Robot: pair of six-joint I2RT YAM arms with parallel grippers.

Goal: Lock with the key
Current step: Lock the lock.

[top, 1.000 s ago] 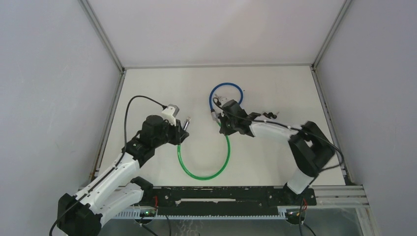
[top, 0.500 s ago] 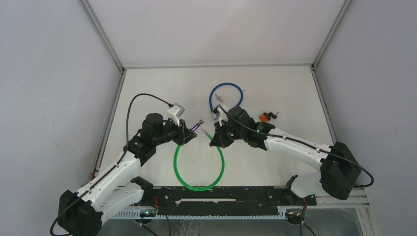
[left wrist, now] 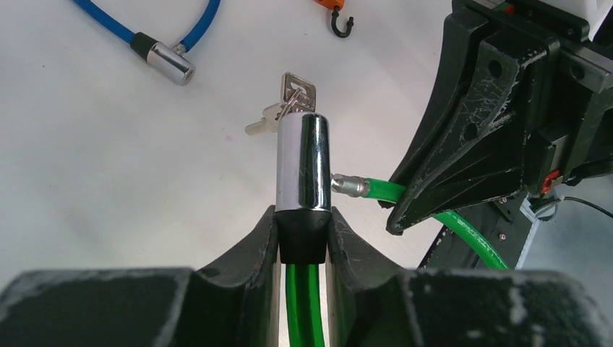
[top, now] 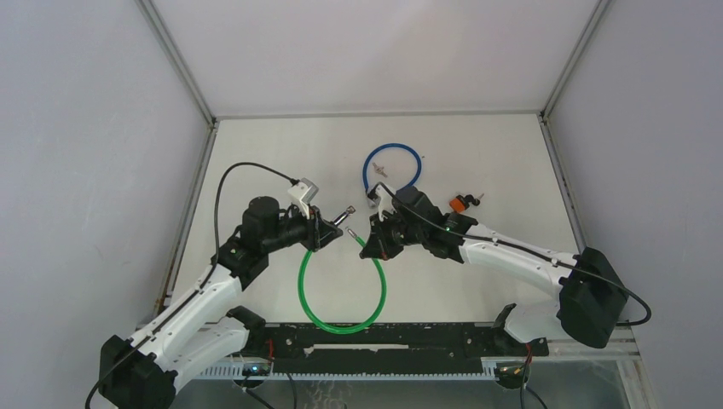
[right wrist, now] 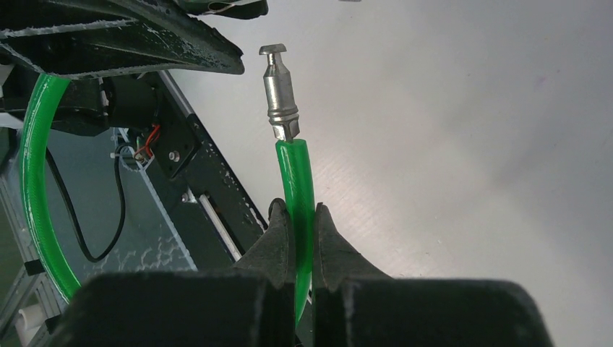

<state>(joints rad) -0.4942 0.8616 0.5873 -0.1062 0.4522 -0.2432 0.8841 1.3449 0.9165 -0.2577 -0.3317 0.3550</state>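
Note:
A green cable lock [top: 341, 298] hangs in a loop between both arms. My left gripper [left wrist: 303, 238] is shut on the black collar of its chrome lock barrel [left wrist: 303, 163], which points away from me. A small bunch of keys [left wrist: 289, 101] sits at the barrel's far end. My right gripper [right wrist: 301, 217] is shut on the green cable [right wrist: 296, 181] just behind its metal pin [right wrist: 280, 90]. In the left wrist view the pin [left wrist: 347, 185] stands next to the barrel's right side, almost touching it. From above, the left gripper [top: 320, 232] and right gripper [top: 373, 247] face each other.
A blue cable lock [top: 392, 166] with a chrome barrel [left wrist: 170, 61] lies on the table behind the grippers, a small key [top: 380, 168] inside its loop. An orange-handled hook [top: 461, 203] lies to the right. A black rail [top: 384, 336] runs along the near edge.
The right gripper has carried the pin end of the green cable back and left, away from the blue lock. The left gripper has turned the barrel toward it. The gap between them has narrowed.

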